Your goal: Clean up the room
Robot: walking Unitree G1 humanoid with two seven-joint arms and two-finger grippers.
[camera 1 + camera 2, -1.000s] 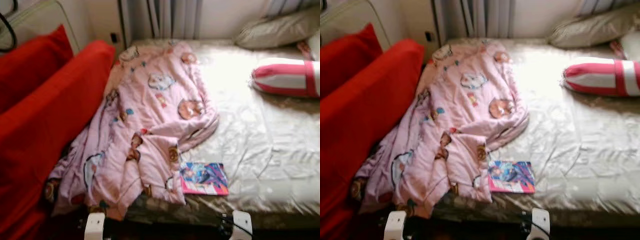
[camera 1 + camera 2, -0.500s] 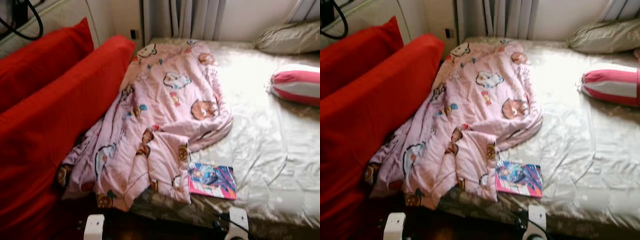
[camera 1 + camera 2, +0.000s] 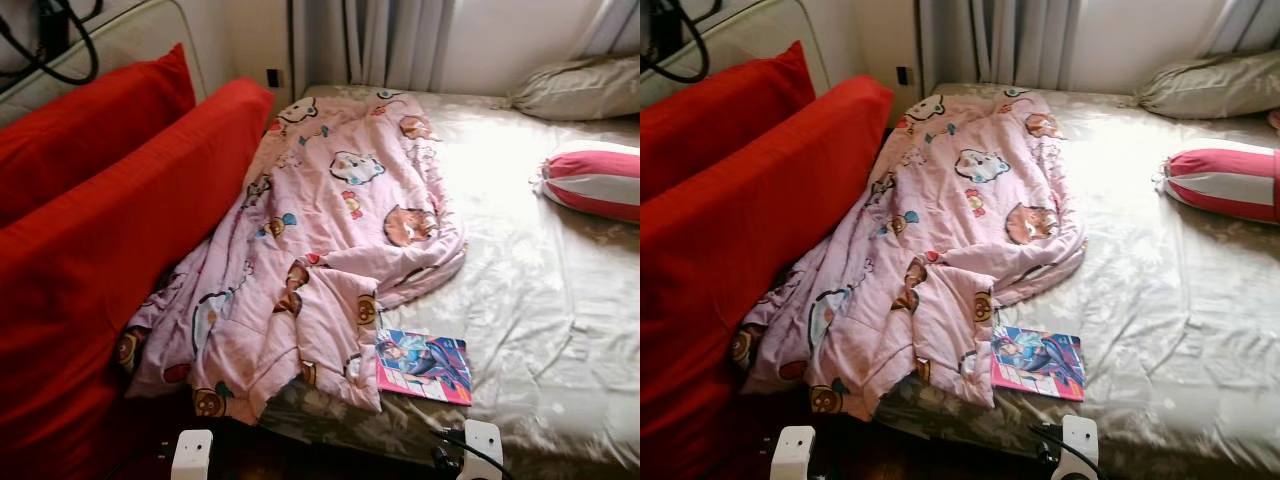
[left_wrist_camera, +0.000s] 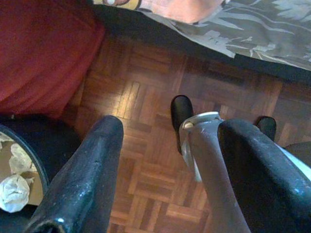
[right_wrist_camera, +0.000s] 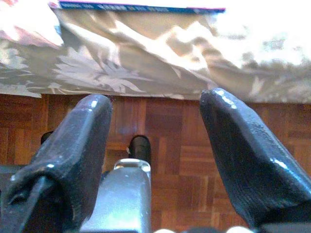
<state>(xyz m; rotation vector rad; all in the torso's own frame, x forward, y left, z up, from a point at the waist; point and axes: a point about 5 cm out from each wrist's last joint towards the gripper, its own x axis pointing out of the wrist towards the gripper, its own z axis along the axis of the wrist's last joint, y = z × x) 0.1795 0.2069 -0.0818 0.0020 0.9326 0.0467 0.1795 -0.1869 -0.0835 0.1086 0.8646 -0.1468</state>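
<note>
**A:** Here's the bed point(image 3: 560, 330), beige floral sheet rumpled right across it, sunlight blazing on the far half. What's on your side?

**B:** Big red sofa point(image 3: 90, 260) hard against the bed's left edge, with a red cushion point(image 3: 85, 130) propped behind it. And there's the pink cartoon-print blanket point(image 3: 330, 230), crumpled, running from the head of the bed down to the near corner, its left edge spilling into the gap beside the sofa.

**A:** Up by the curtains point(image 3: 390, 40), a beige pillow point(image 3: 580, 88) lies at the far right. Nearer than that, a red-and-white striped bolster point(image 3: 595, 180) rests on the sheet, well apart from the blanket.

**B:** Now the small one: a colourful book point(image 3: 425, 365) lying flat near the foot edge, just beside the blanket's lower fold, possibly touching it.

**A:** And the arms?

**B:** Both hang low in front of the bed. The left pincer point(image 4: 167, 160) is over the parquet floor point(image 4: 146, 92), black fingers spread wide, nothing between them. A dark round bin point(image 4: 19, 160) with crumpled white paper sits close by it.

**A:** The right pincer point(image 5: 155, 145) faces the bed's edge, fingers parted too, gripping nothing, with the book's edge along the mattress ahead.
</note>
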